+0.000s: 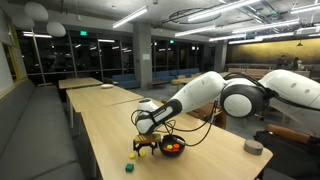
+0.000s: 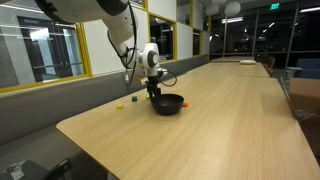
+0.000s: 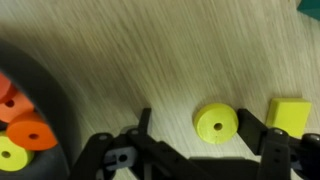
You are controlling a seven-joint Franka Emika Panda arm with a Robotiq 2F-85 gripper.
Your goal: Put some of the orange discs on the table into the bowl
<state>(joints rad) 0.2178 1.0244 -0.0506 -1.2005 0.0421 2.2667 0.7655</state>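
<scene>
In the wrist view, my gripper [image 3: 195, 120] is open, low over the light-wood table [image 3: 140, 50], with its fingers on either side of a yellow disc [image 3: 216, 123] lying flat. The black bowl [image 3: 55, 105] is at the left and holds orange discs [image 3: 25, 128] and one yellow disc [image 3: 10, 153]. In both exterior views the gripper [image 1: 146, 143] [image 2: 155, 88] hangs right beside the bowl [image 1: 172, 149] [image 2: 167, 104]. I see an orange piece on the table just outside the bowl.
A yellow block [image 3: 288, 115] lies just beyond the right finger, and a teal piece [image 3: 310, 5] sits at the frame corner. Small yellow [image 1: 133, 156] and green [image 1: 129, 167] pieces lie near the table edge. A grey round object [image 1: 253, 147] sits farther along the table.
</scene>
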